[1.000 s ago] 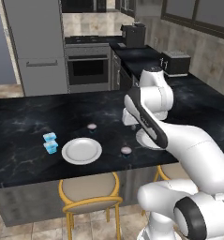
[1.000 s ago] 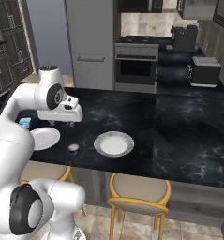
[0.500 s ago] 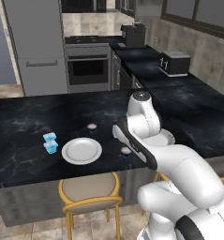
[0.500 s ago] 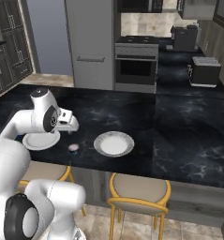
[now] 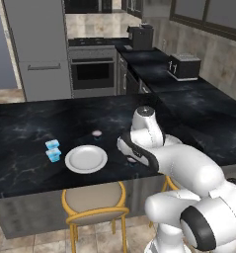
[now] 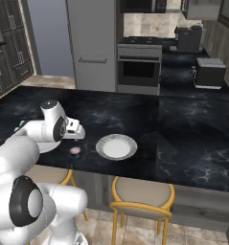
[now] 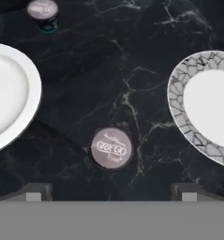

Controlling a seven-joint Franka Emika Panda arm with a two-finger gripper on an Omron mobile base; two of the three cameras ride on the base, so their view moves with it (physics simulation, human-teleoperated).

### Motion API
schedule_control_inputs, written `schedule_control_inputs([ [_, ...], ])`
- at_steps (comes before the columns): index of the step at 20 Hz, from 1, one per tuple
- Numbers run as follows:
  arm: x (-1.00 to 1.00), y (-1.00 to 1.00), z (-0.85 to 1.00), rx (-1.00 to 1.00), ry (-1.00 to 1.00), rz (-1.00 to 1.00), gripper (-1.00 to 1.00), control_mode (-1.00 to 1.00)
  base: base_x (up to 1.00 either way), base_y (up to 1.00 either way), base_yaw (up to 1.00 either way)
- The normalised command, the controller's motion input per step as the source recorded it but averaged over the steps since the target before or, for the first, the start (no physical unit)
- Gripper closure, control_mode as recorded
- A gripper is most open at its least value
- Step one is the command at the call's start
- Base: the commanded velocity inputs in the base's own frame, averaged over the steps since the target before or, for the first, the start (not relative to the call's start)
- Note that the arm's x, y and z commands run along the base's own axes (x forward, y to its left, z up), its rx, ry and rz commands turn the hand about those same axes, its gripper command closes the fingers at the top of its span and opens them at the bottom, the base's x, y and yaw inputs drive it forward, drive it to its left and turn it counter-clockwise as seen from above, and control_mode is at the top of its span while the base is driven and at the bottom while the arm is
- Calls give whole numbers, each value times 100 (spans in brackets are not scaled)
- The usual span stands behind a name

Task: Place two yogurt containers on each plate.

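- A dark round yogurt cup (image 7: 111, 148) with a pale lid sits low and centre in the hand view, on bare black counter (image 7: 132, 56) between the two plates; neither plate holds anything yet
- A second dark cup (image 7: 43, 14) stands at upper left; two light blue cups (image 5: 53, 150) sit left of the left plate (image 5: 86, 159) in the left base view
- The gripper (image 7: 111, 191) hangs above the near cup, jaws spread wide, holding nothing
- Risk: the cup is tiny, so an off-centre descent could tip or skid it against the patterned plate (image 7: 205, 105)

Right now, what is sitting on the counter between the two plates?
In the hand view, one round yogurt cup with a pale lid stands on the dark counter between the plain plate and the patterned-rim plate.
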Motion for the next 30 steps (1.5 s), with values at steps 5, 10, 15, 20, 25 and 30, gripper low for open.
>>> schedule_control_inputs([
  [5,2,1,-30,0,8,0,-100,-100,0,0,0],
  [10,1,0,-44,0,0,0,-100,-100,0,0,0],
  [15,0,0,-40,0,0,0,-100,-100,0,0,0],
  [20,1,-1,-21,2,0,4,-100,-100,0,0,0],
  [25,2,-5,-12,4,0,6,-100,-100,0,0,0],
  [30,8,-5,-10,4,0,4,-100,-100,0,0,0],
])
